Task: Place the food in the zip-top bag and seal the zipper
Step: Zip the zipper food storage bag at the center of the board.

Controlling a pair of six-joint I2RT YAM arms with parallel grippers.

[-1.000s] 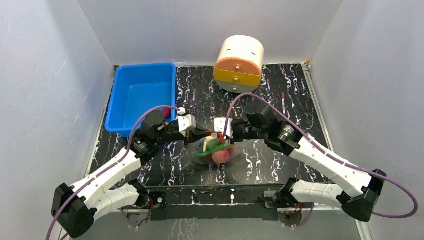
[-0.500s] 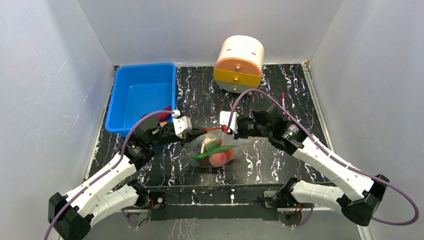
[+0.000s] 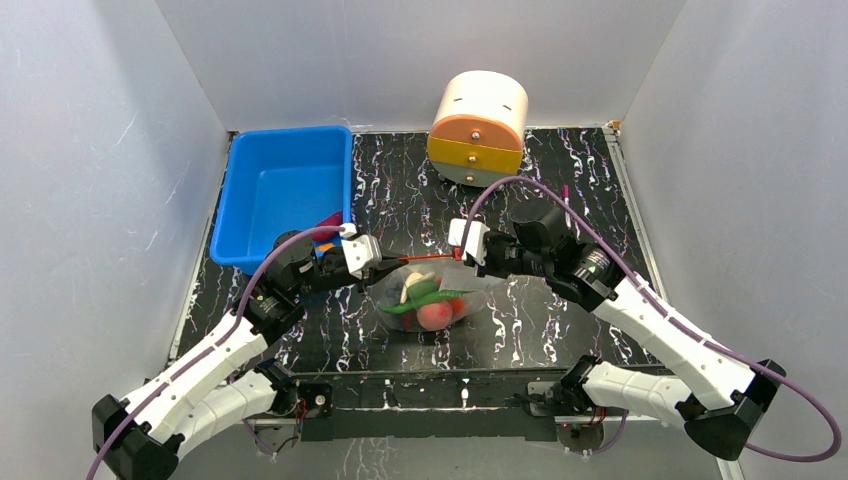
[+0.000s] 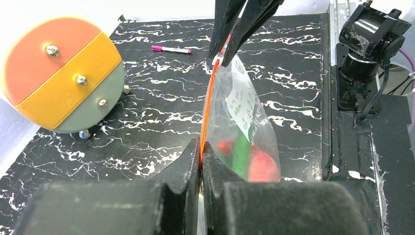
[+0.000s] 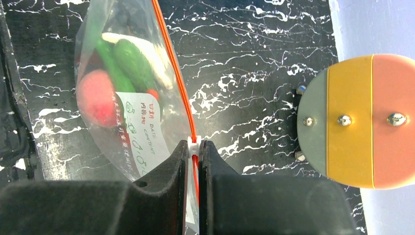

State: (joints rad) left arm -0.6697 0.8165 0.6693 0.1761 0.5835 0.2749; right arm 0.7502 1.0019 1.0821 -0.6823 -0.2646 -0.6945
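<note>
The clear zip-top bag (image 3: 432, 296) hangs between my two grippers above the table, its orange-red zipper (image 3: 425, 259) stretched taut. Inside it lie the pink-red fruit (image 3: 432, 315), the green pepper (image 3: 428, 297) and other food. My left gripper (image 3: 383, 265) is shut on the zipper's left end (image 4: 201, 155). My right gripper (image 3: 458, 254) is shut on the zipper's small white slider (image 5: 194, 146). The bag with its white label also shows in the left wrist view (image 4: 242, 122) and in the right wrist view (image 5: 128, 93).
A blue bin (image 3: 283, 193) stands at the back left, with a red piece (image 3: 328, 222) by its near right corner. A round cream drawer unit (image 3: 478, 126) stands at the back centre. A pink marker (image 3: 566, 203) lies at the right.
Both grippers have drawn apart, the left one leftwards and the right one rightwards, pulling the zipper straight and taut. The bag has shifted slightly with them.
</note>
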